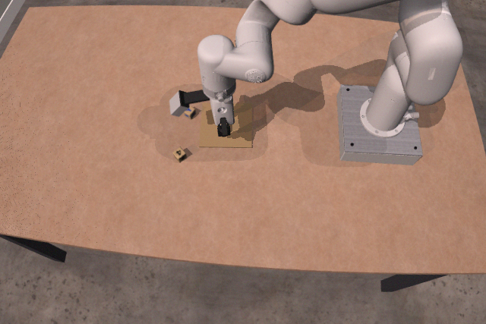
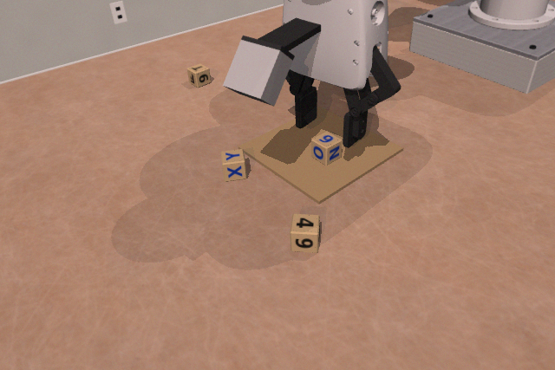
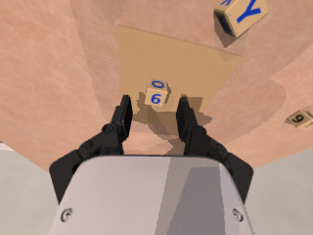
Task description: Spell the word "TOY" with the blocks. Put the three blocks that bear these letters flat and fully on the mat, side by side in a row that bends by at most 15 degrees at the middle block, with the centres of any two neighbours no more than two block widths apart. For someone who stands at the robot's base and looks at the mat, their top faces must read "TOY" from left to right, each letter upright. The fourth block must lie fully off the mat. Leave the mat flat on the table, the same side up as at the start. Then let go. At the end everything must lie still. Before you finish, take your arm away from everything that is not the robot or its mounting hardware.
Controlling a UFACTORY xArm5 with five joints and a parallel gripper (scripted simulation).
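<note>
I view the table [image 1: 118,195] [image 2: 179,312] first: it carries the mat [image 1: 225,142] [image 2: 320,189] [image 3: 161,54], a thin sheet lying flat, probably easy to drag if a fingertip catches it, so I judge it best left untouched. Next in size, the tool [image 1: 223,128] [image 2: 330,126] [image 3: 155,105]: fingers apart, nothing between them, over the mat. Then the blocks, close to one size. The block with the blue O [image 2: 326,147] [image 3: 156,93] sits on the mat, O on a side face, 6 or 9 on top; it needs a roll onto another face. The block with the blue Y [image 1: 190,111] [image 2: 233,165] [image 3: 245,17] is on the table just beside a mat corner, Y up. The block showing a 4 on top [image 1: 179,154] [image 2: 305,232] and the far block [image 2: 199,75] stand off the mat; I cannot read a T on either. Handling estimate: light, stiff, wood-like, not fragile, moderate grip. I would take opposite side faces, low and square; a corner pinch would likely twist the block.
</note>
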